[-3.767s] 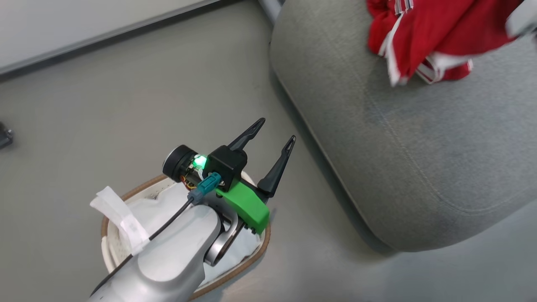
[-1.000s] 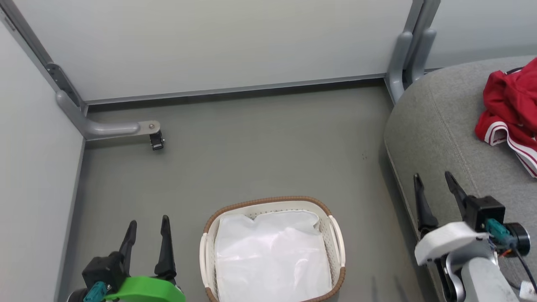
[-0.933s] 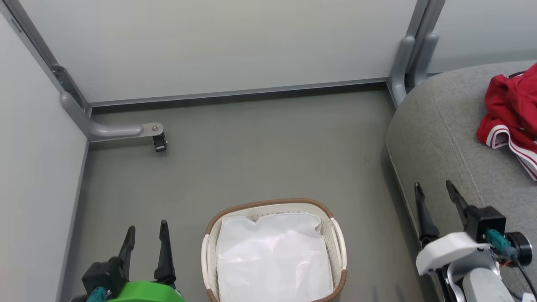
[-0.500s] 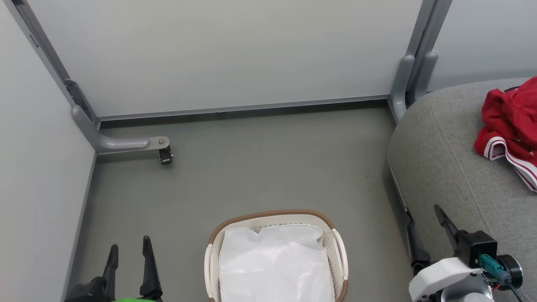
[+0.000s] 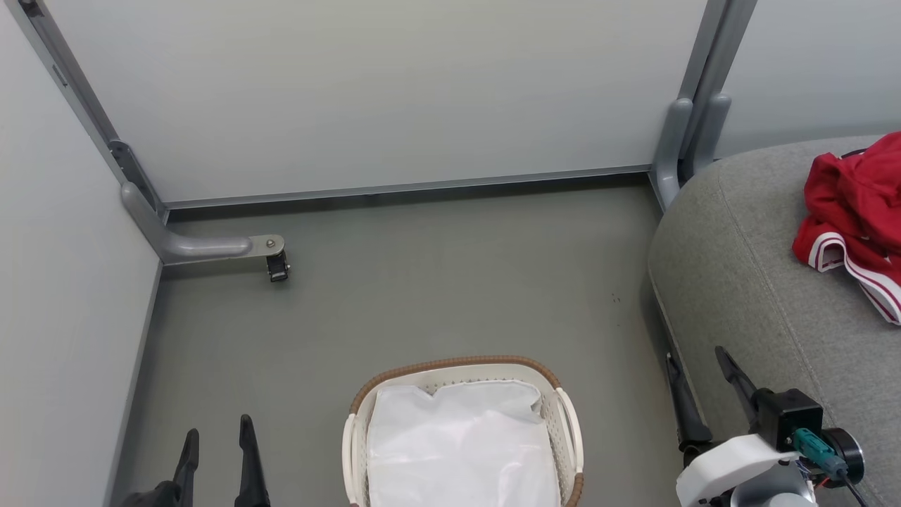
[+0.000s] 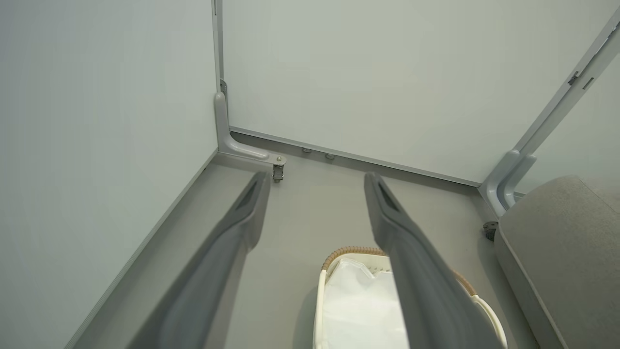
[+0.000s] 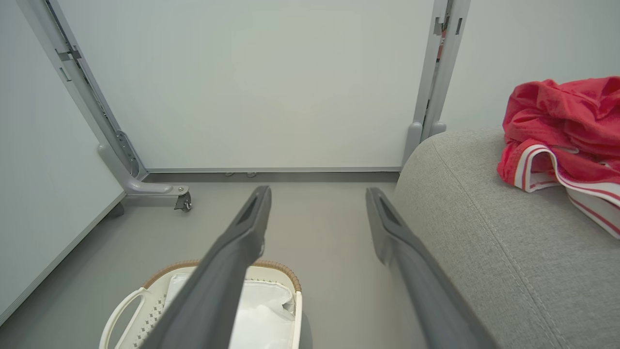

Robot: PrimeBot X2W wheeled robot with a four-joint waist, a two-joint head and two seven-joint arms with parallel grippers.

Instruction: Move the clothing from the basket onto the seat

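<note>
The red clothing (image 5: 855, 204) with white-striped trim lies bunched on the grey seat (image 5: 746, 282) at the right; the right wrist view has the clothing (image 7: 566, 126) on the seat (image 7: 484, 242) too. On the floor at bottom centre stands the white basket (image 5: 569, 429) with its brown rim, holding a plain white sheet (image 5: 457, 451). My left gripper (image 5: 217, 435) is open at the lower left, apart from the basket. My right gripper (image 5: 697, 355) is open at the lower right, beside the seat's edge, nothing between its fingers.
Pale partition walls (image 5: 366, 91) close the back and the left side. A grey bracket foot with a black caster (image 5: 276, 266) juts onto the floor at the back left. Grey posts (image 5: 686, 134) stand where the back wall meets the seat. Grey floor (image 5: 436, 282) lies between basket and wall.
The camera has turned from the seat to face the basket and tilted up. The right gripper has dropped toward the bottom edge. The clothing stays on the seat.
</note>
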